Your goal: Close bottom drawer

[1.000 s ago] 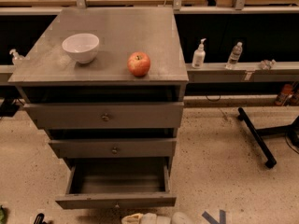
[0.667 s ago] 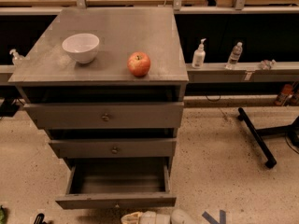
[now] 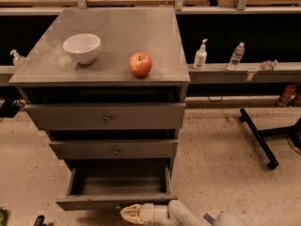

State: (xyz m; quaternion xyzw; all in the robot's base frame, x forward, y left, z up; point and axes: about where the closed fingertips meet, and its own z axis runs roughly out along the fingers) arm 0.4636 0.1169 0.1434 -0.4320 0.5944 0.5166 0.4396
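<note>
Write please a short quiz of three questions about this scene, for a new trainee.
1. Fill in: on the cabinet top, beside the white bowl, lies a red ____.
2. True or false: the bottom drawer is fully shut.
3. Where is the gripper? A) on the cabinet top; B) low, just before the bottom drawer's front; C) touching the bowl.
Key: 1 apple; 2 false, it stands pulled out; 3 B.

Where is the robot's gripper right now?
The gripper is at the very bottom of the camera view, near the middle. It sits just in front of the pulled-out bottom drawer, close to its front panel.
</note>
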